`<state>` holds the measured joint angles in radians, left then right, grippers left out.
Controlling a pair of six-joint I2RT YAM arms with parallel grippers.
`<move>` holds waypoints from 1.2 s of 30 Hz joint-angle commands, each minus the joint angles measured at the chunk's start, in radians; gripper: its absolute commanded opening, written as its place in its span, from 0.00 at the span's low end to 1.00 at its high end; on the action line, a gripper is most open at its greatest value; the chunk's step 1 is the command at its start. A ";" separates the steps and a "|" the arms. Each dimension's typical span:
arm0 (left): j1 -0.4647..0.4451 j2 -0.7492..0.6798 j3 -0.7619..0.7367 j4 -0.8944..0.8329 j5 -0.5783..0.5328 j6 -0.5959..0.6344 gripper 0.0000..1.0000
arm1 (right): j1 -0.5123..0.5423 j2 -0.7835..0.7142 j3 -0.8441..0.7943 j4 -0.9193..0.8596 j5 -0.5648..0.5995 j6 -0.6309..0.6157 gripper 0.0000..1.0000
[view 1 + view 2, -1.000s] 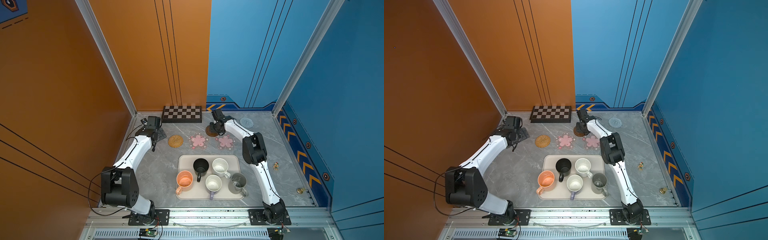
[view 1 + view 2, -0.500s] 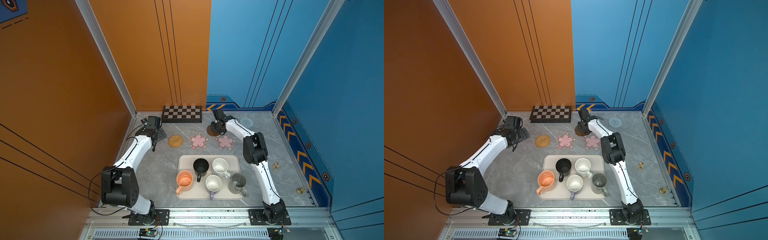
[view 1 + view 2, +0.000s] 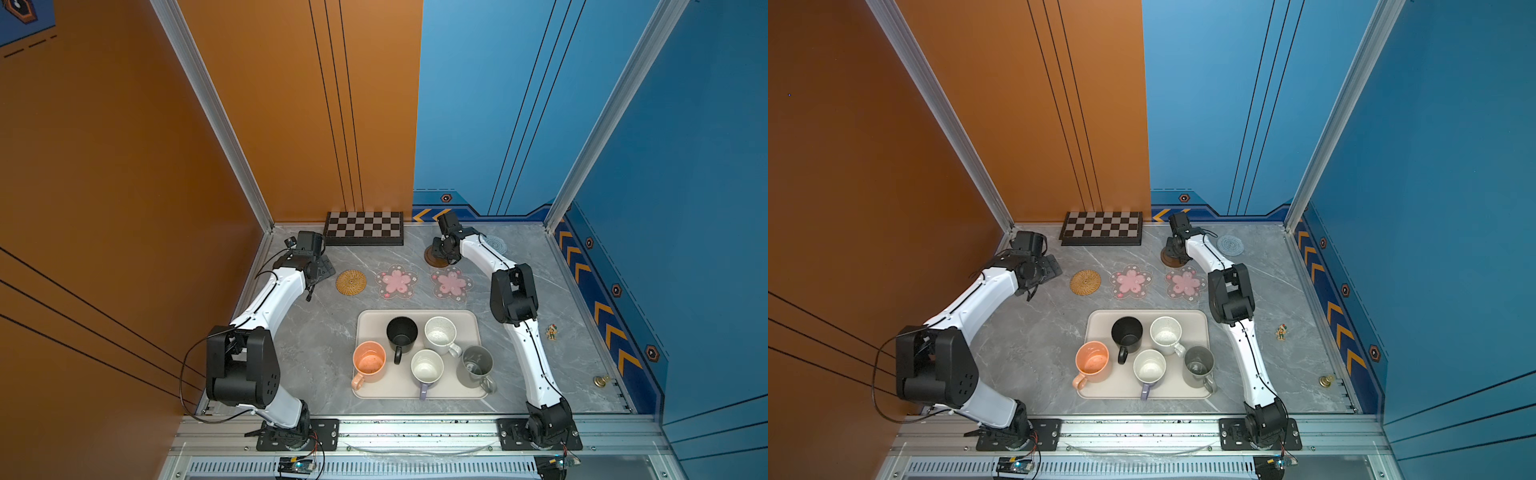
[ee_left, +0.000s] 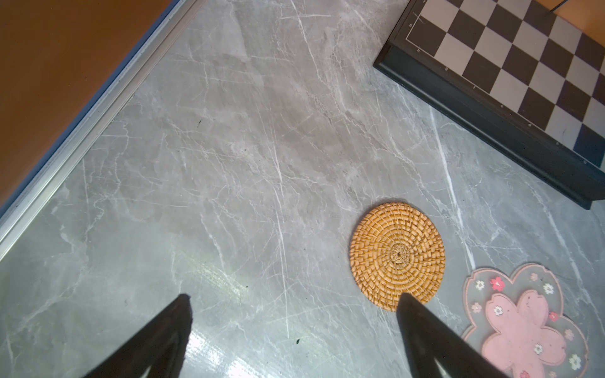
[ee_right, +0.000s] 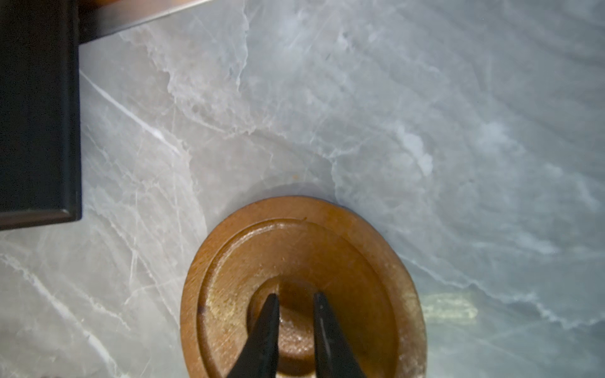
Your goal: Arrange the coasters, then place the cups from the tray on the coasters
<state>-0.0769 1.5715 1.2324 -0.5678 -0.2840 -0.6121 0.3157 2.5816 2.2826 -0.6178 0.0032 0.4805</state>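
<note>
– Starting at the near edge, what stands in the tray (image 3: 374, 326)?
– All five cups are in it, upright. In front are the peach-orange cup (image 3: 369, 362), the lavender cup (image 3: 427, 366) and the tall grey cup (image 3: 474, 365). Behind them are the black cup (image 3: 402, 332) and the white speckled cup (image 3: 439, 331).
– And beyond the tray?
– Three coasters lie flat in one row on the table (image 3: 324, 340): the rattan coaster (image 3: 351, 282), then the first pink blossom coaster (image 3: 396, 281), then the second pink blossom coaster (image 3: 451, 282). They are near each other but apart.
– Where is the left gripper (image 4: 293, 295)?
– It hangs over bare table just beside the rattan coaster, its jaws spread wide, holding nothing.
– And the right gripper (image 5: 295, 294)?
– Farther back, over the middle of the wooden coaster (image 5: 327, 255), which lies near the corner of the chessboard (image 3: 363, 227). Its fingers (image 5: 265, 327) leave only a narrow gap. If they pinch the coaster or only touch it, I cannot tell.
– Anything more at the back?
– The grey-blue coaster (image 3: 497, 243) lies alone at the far edge of the table, just behind the right arm (image 3: 484, 254)
</note>
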 commanded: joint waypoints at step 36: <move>-0.106 0.137 0.179 -0.001 0.009 -0.044 0.98 | -0.194 0.172 0.202 -0.088 -0.147 -0.060 0.23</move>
<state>-0.1745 1.7000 1.3853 -0.5648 -0.2749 -0.6525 0.1398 2.6999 2.4794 -0.6357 -0.1146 0.4488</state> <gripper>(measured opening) 0.980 0.228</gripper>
